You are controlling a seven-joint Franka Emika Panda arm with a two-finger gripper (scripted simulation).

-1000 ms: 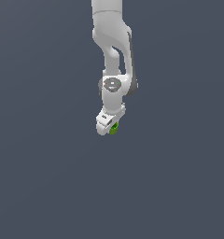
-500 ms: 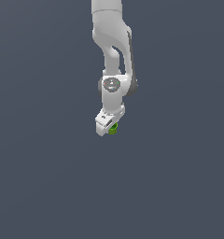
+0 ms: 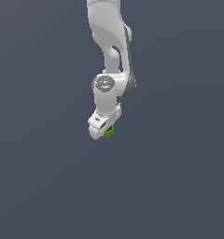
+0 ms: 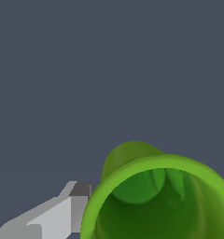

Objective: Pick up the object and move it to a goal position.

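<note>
The object (image 3: pixel 109 131) is a tiny bright green cup-like piece that sits at the tip of my white gripper (image 3: pixel 106 132), which hangs from the arm in the middle of the exterior view. My gripper is shut on it. In the wrist view the object (image 4: pixel 156 196) fills the near corner, with its open hollow turned toward the camera. One grey finger (image 4: pixel 62 212) lies against the rim. The other finger is hidden behind the cup.
Both views show only a plain dark grey-blue ground (image 3: pixel 179 186) around the arm. No goal marker, edge or other object shows.
The gripper, with the green object in it, has shifted slightly toward the exterior view's left and a touch lower. Its hold is unchanged.
</note>
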